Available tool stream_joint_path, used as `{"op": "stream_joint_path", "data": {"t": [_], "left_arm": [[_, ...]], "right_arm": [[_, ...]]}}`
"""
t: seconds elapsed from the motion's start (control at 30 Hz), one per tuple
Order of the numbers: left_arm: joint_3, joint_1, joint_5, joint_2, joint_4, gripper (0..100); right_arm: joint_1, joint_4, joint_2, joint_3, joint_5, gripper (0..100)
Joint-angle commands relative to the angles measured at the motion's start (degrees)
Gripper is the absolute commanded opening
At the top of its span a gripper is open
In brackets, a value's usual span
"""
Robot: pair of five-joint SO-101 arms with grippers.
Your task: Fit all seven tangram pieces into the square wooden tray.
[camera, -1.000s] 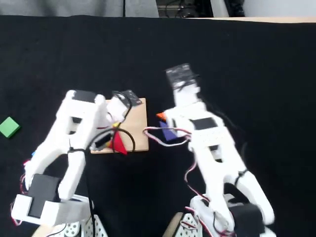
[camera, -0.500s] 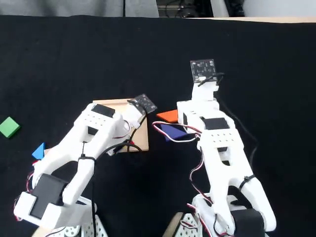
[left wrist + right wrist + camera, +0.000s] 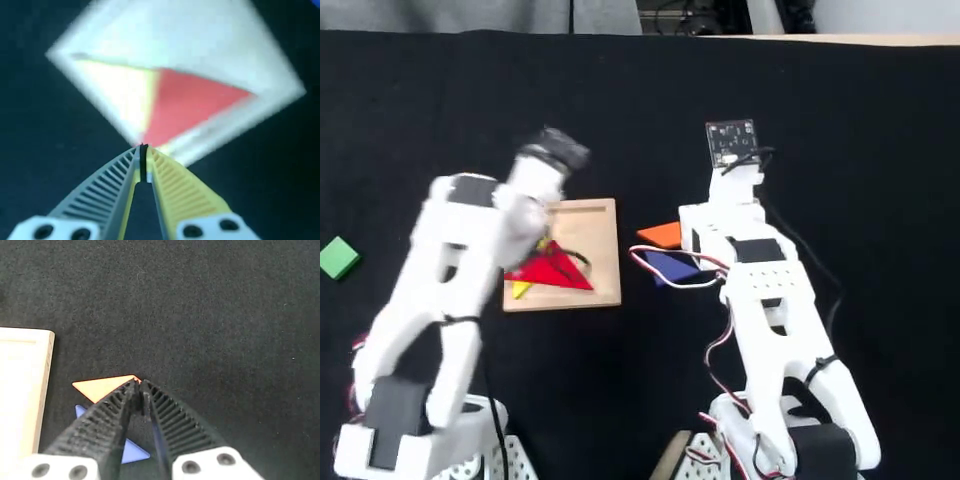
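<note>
The square wooden tray [image 3: 592,232] lies left of centre and holds a red triangle [image 3: 555,268] with a yellow triangle [image 3: 520,290] at its near left corner. My left gripper [image 3: 142,148] hangs shut and empty above the tray's [image 3: 200,40] edge, near where the yellow triangle [image 3: 117,90] meets the red triangle [image 3: 190,102]. Right of the tray lie an orange triangle [image 3: 660,235] and a blue piece [image 3: 670,266]. My right gripper [image 3: 141,385] is shut with nothing in it, its tips at the orange triangle's [image 3: 102,386] corner, partly covering the blue piece [image 3: 133,452].
A green square piece [image 3: 338,257] sits far left on the black cloth. The right arm [image 3: 760,300] stretches from the front edge towards the middle. The tray's side [image 3: 20,390] stands close to the orange triangle. The table's far edge runs along the back.
The left arm has lifted and shifted a little over the tray, uncovering the red and yellow triangles. The right arm shifted right a second ago and has since held still.
</note>
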Motion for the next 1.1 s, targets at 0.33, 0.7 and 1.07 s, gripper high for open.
{"op": "stream_joint_path", "data": {"t": [0.33, 0.7, 1.07], "left_arm": [[9.89, -0.92, 2.20, 3.25, -18.73, 3], [15.25, 4.88, 2.73, 2.73, -19.69, 3], [10.95, 1.98, 6.86, 0.35, -15.12, 3]], "right_arm": [[-1.85, -1.93, -1.98, 0.40, 0.79, 1.5], [-3.96, -2.29, -2.33, 1.54, 4.22, 1.5], [-3.96, -2.29, -2.42, 1.54, 4.31, 1.5]]}}
